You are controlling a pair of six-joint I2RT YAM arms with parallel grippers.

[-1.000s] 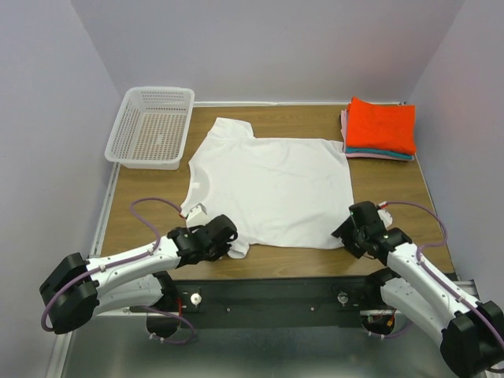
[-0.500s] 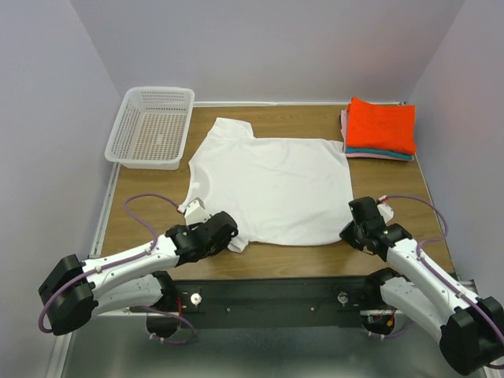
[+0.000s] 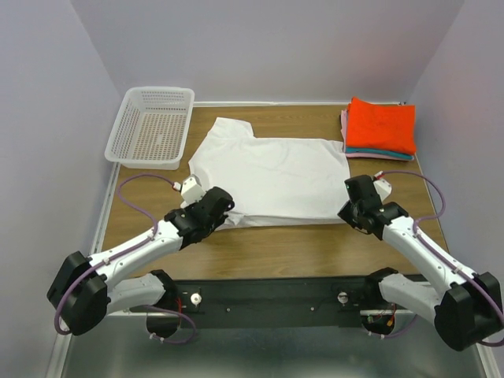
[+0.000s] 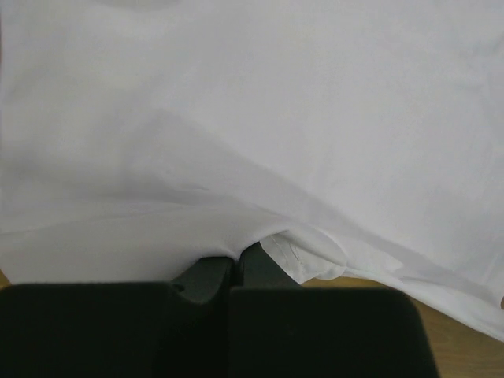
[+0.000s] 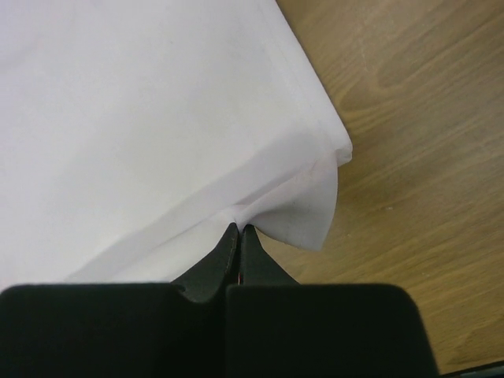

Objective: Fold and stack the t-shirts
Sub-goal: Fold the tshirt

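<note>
**Q:** Where does the plain white short-sleeved cloth t-shirt (image 3: 272,173) lie?

**A:** Spread across the middle of the brown wooden table (image 3: 276,252), collar toward 9 o'clock in the top view. Its near edge is lifted off the wood at both ends.

**Q:** And the left gripper (image 4: 236,264)?

**A:** At 7 o'clock on the shirt. The jaws are pressed fully together on a pinch of the near edge, with cloth draping over them.

**Q:** The right gripper (image 5: 239,232)?

**A:** At 4 o'clock. Its fingertips meet on the hem beside the corner, and the fabric puckers there.

**Q:** What else appears?

**A:** At 1 o'clock is a stack: a folded bright orange-red shirt (image 3: 382,124) on top, with a folded teal shirt (image 3: 378,152) and a folded pink shirt (image 3: 344,126) beneath. At 10 o'clock sits a white plastic mesh basket (image 3: 153,126).
</note>
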